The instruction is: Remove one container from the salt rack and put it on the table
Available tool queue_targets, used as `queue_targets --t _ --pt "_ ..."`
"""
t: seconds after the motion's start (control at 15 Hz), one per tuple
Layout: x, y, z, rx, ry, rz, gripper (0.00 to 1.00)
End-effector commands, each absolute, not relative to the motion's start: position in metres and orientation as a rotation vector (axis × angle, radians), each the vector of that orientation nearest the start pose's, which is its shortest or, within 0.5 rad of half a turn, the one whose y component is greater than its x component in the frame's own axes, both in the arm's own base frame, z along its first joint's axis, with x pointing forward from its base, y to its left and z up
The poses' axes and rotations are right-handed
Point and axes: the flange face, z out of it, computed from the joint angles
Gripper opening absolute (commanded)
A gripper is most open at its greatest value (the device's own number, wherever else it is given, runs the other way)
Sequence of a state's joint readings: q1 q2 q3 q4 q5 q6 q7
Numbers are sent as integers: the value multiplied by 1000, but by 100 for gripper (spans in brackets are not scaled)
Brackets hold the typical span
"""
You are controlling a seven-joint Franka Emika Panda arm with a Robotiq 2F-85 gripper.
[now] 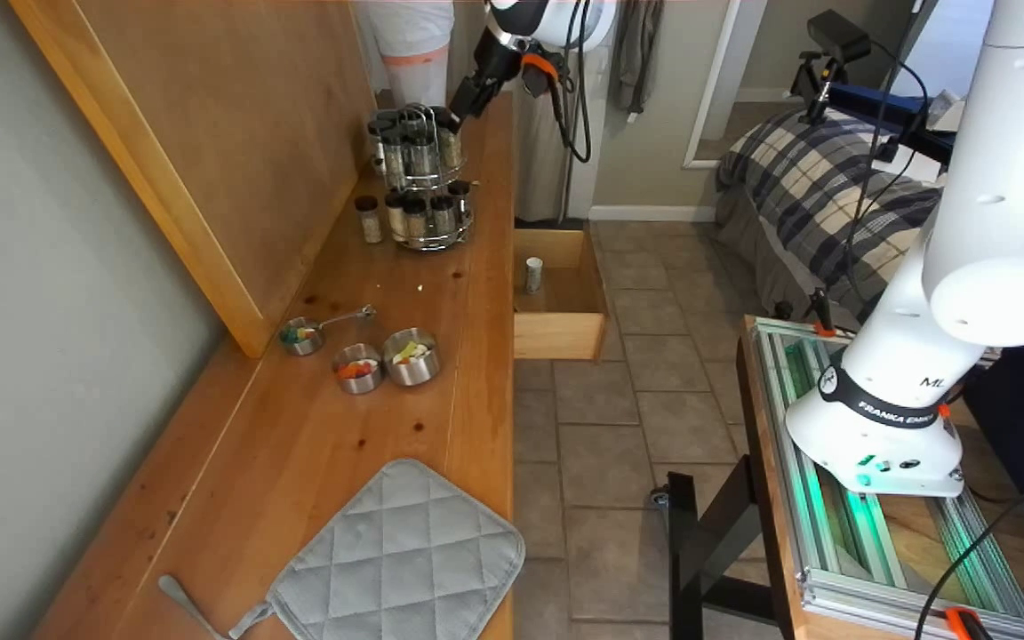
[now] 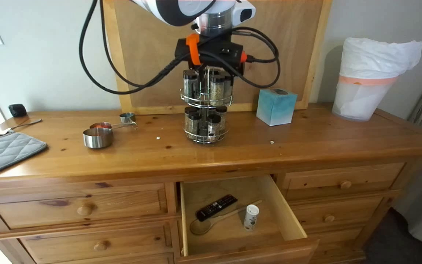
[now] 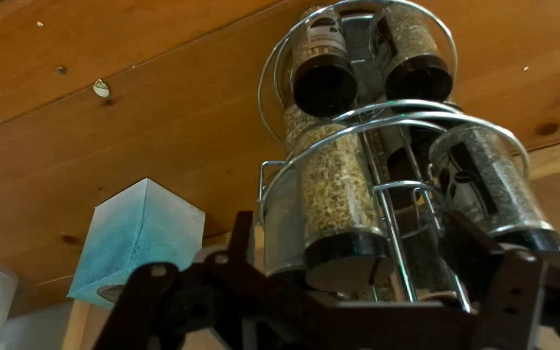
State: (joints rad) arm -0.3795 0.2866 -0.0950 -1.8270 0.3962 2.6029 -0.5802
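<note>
- Tool (image 3: 350, 217), one: its fingers (image 3: 240, 238) stand wide apart and grip nothing; it is at the upper tier of the salt rack (image 2: 206, 106), with a tan-filled jar (image 3: 341, 194) in the gap between them.
- Salt rack: round, wire, two tiers, upright on the table (image 1: 316, 444); capped glass spice jars (image 2: 190, 88) stand in both tiers.
- Tan-filled jar: glass, dark cap; sits upright in the upper tier. Whether either finger touches it, cannot tell.
- Loose jar (image 1: 370, 222): glass, dark cap; stands upright on the table, just beside the lower tier, outside the rack.
- Measuring cups (image 1: 423, 372), three, metal: set near one another on the table, small coloured pieces (image 1: 356, 368) in each.
- Pot holder (image 1: 405, 556), grey, quilted: lies on the table, well apart from the rack.
- Box (image 2: 275, 108), blue and white: rests on the table near the rack.
- Drawer (image 2: 288, 220), pulled out: contains a remote control (image 2: 216, 207), a wooden spoon (image 2: 200, 226), a white canister (image 2: 250, 217).
</note>
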Motion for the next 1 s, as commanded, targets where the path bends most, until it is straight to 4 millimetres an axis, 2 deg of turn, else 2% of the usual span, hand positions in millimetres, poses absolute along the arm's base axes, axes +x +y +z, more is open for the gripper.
queue_targets --t 0.0,0.07,0.2,0.27,0.6,0.93 --pt "604 -309 426 -2998 253 -908 84" --pt "606 -308 424 -2997 251 -913 77" --pt "609 -308 420 -2996 252 -927 81" --pt "611 -308 418 -2997 251 -936 77" --pt "615 -311 410 -2997 260 -966 76" --pt "618 -312 406 -2981 254 -980 68"
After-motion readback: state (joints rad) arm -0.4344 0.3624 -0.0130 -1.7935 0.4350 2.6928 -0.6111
